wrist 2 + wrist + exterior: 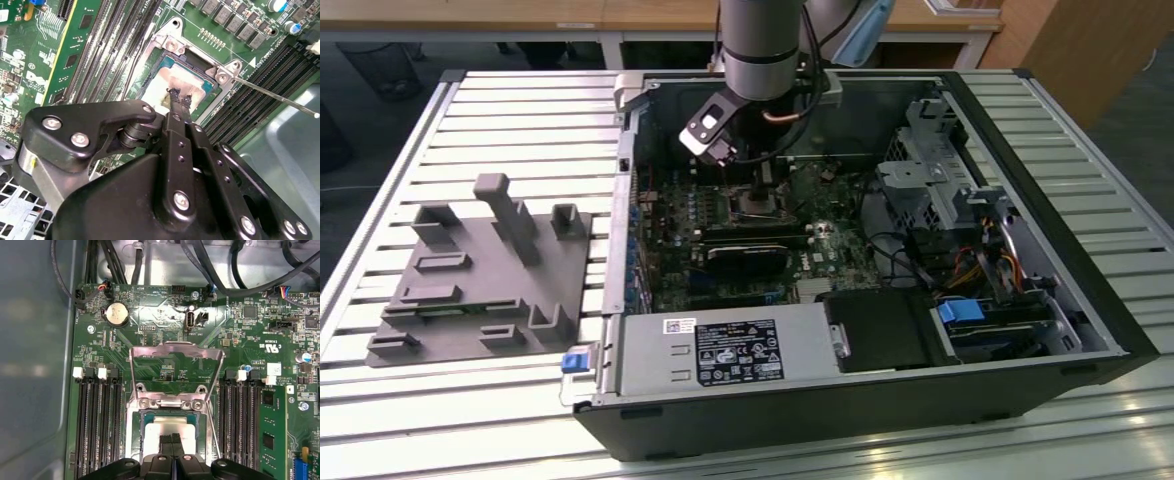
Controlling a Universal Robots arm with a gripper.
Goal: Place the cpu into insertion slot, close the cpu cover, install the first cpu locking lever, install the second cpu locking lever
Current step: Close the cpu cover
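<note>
- Reaching down into an open computer case (854, 420) on a slatted bench (520, 110), the arm's claw (172, 441) is narrow, tips together, gripping nothing.
- Its tips touch the silvery cpu (190, 437), which lies flat in the insertion slot (172, 413).
- The cpu cover (175, 346) stands raised at one edge of the slot.
- A thin locking lever (275, 97) juts out beside the slot, unlatched.

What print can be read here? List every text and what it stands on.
Only the "C" and "US" of the UL mark on the board can be quoted with any surety.
The label on the power supply: white print, too small to read.
The sticker beside it: too small to read.
The board: other white lettering, too small to read.
The white tag on the board: blurred.
</note>
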